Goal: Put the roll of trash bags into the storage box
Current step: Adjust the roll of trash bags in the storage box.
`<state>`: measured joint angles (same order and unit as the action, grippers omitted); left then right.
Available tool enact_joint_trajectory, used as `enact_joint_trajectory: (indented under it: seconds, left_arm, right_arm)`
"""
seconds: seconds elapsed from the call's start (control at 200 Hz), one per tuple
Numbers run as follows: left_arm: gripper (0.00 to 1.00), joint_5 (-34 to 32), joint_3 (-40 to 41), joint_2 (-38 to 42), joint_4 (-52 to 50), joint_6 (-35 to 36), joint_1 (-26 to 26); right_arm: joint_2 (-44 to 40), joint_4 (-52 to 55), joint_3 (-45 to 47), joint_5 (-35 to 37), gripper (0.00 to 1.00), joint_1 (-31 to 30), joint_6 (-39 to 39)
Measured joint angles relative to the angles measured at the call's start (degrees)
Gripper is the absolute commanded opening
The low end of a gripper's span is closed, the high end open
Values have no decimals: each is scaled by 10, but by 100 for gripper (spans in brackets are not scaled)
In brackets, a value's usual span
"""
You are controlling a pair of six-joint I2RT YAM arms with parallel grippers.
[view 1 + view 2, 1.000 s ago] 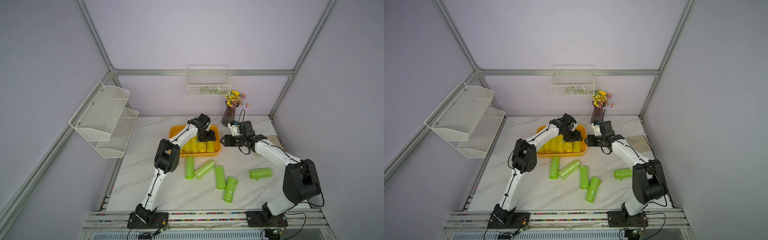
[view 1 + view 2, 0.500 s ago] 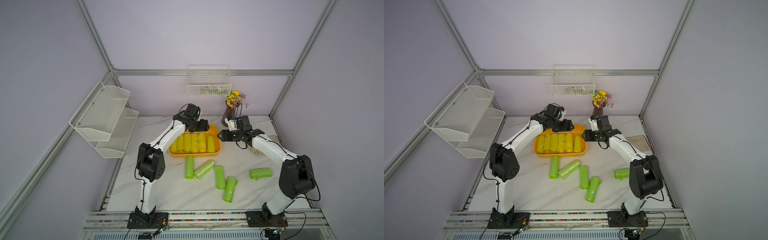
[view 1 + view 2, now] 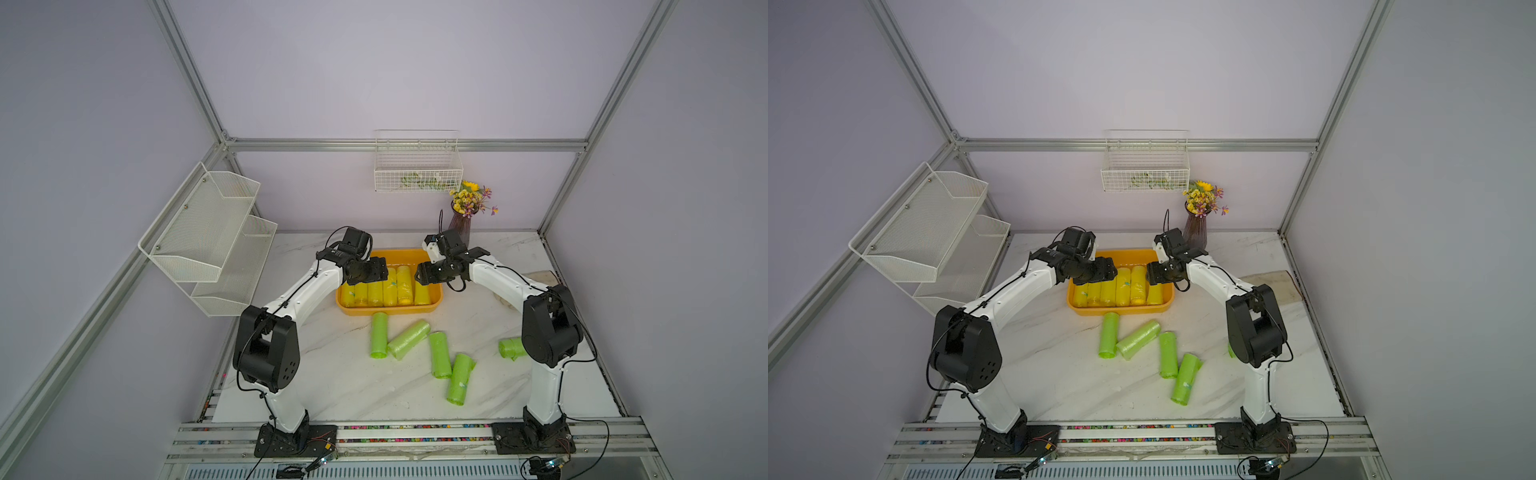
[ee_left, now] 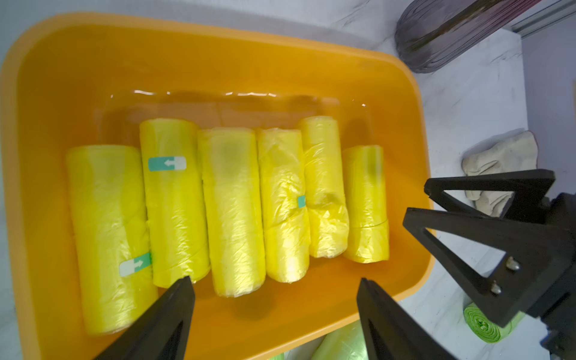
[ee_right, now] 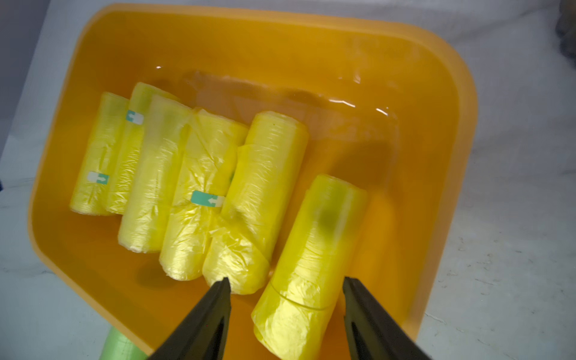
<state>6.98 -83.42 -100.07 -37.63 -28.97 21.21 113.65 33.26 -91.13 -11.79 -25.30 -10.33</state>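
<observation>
Marble table (image 3: 332, 386): six yellow rolls (image 4: 230, 212) in the box (image 3: 388, 311), five green rolls (image 3: 439, 354) lying just outside it.
Over the box, left gripper (image 4: 274, 278) and right gripper (image 5: 285, 279) hover with jaws spread, empty; rolls look light, soft, slippery, so pinch mid-length.

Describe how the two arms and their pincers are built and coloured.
Both arms match: the left arm and right arm have glossy white links between bulky black joint housings, with thin black cables running along them. The left pincer and right pincer are matte black. Their fingers are tapered triangles with cut-out centres, one showing two small screws.
</observation>
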Motion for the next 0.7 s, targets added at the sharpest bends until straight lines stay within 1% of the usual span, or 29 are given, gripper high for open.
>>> enact_joint_trajectory:
  seconds: [0.16,0.41,0.7]
  left_arm:
    - [83,0,36,17,10,-12,-2]
    - [84,0,46,32,24,-20,-2]
    - [85,0,46,33,28,-21,-2]
  right_arm:
    - [5,16,1,18,63,-2,4]
    - [30,26,-5,24,59,-4,8]
    - [49,28,-14,19,55,-6,15]
